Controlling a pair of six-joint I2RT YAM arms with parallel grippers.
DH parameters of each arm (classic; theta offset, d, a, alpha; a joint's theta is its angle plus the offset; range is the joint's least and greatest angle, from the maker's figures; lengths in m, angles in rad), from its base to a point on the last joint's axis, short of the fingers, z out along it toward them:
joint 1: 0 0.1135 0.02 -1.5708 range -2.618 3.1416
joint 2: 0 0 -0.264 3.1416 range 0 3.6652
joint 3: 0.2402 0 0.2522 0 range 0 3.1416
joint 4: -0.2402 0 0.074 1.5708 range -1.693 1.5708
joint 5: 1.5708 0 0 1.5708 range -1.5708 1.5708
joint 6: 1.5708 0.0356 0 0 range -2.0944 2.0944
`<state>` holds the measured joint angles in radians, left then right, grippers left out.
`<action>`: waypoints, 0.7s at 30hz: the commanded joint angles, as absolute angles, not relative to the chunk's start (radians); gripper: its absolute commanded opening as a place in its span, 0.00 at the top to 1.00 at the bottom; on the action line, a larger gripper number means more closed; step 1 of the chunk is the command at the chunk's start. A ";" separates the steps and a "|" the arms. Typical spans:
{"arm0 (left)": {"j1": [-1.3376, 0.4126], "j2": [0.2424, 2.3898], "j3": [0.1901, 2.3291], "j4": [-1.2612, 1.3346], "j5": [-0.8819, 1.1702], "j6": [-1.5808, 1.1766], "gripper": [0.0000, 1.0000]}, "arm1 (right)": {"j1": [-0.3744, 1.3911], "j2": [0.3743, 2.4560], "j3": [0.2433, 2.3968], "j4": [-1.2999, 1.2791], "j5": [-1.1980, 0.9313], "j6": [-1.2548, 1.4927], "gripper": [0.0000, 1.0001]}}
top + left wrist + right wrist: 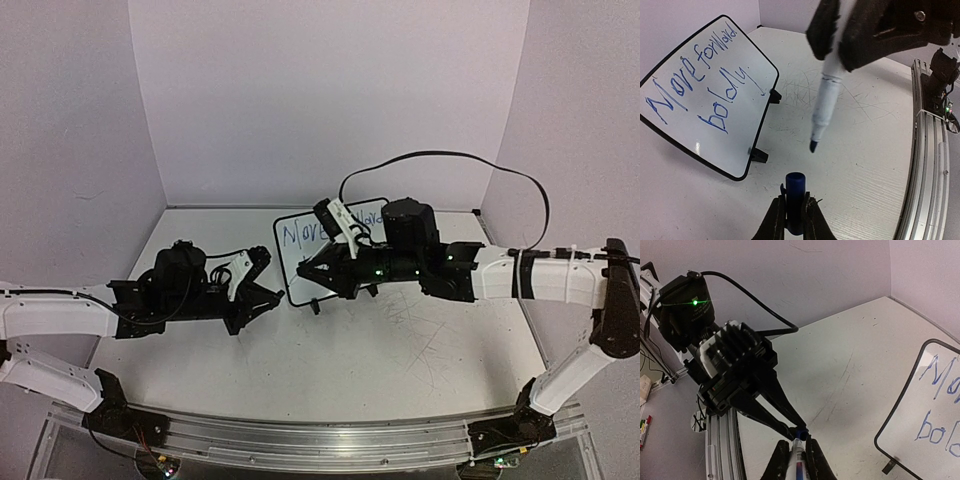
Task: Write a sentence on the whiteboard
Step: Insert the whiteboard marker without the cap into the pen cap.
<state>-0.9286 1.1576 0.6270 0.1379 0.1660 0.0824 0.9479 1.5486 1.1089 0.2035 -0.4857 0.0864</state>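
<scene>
Whiteboard (740, 135): small, black-framed, with rounded corners and two black feet. It stands tilted on the scuffed white tabletop (865, 150), just beyond both grippers.
Sentence (695, 75): blue handwriting, "Move forward" over "boldly". It is whole only in the left wrist view; from above the right arm (500, 272) covers part.
Left gripper (795, 201): clenched on a blue cap (795, 184).
Right gripper (798, 442): grasping a white marker (827, 100), its bare tip just above the cap, not touching.

Whiteboard (740, 122) blocking mid-table, marker (827, 100) in right hand (799, 445) close to cap (795, 186) in left hand (795, 206), bare tabletop (400, 350) toward the rail (330, 442)
</scene>
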 commanded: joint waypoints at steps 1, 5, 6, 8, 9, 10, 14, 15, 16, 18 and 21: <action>-0.942 1.140 0.650 0.186 0.189 0.155 1.00 | 0.950 1.581 1.187 0.199 -0.485 0.072 1.00; -0.942 1.127 0.646 0.185 0.177 0.164 1.00 | 0.951 1.592 1.196 0.193 -0.486 0.071 1.00; -0.943 1.124 0.646 0.184 0.176 0.164 1.00 | 0.950 1.595 1.196 0.192 -0.486 0.071 1.00; -0.943 1.122 0.646 0.183 0.172 0.168 1.00 | 0.950 1.597 1.195 0.190 -0.492 0.069 1.00; -0.943 1.122 0.647 0.182 0.170 0.169 1.00 | 0.950 1.597 1.193 0.190 -0.495 0.068 1.00; -0.943 1.122 0.647 0.182 0.168 0.169 1.00 | 0.952 1.598 1.192 0.190 -0.497 0.068 1.00; -0.943 1.119 0.646 0.179 0.164 0.166 1.00 | 0.952 1.610 1.196 0.188 -0.500 0.068 1.00; -0.943 1.119 0.646 0.179 0.163 0.166 1.00 | 0.951 1.612 1.198 0.188 -0.501 0.068 1.00; -0.943 1.119 0.646 0.179 0.163 0.165 1.00 | 0.952 1.615 1.199 0.188 -0.504 0.069 1.00; -0.943 1.118 0.648 0.180 0.163 0.164 1.00 | 0.952 1.621 1.204 0.187 -0.508 0.069 1.00; -0.943 1.117 0.649 0.179 0.163 0.162 1.00 | 0.951 1.631 1.206 0.186 -0.514 0.070 1.00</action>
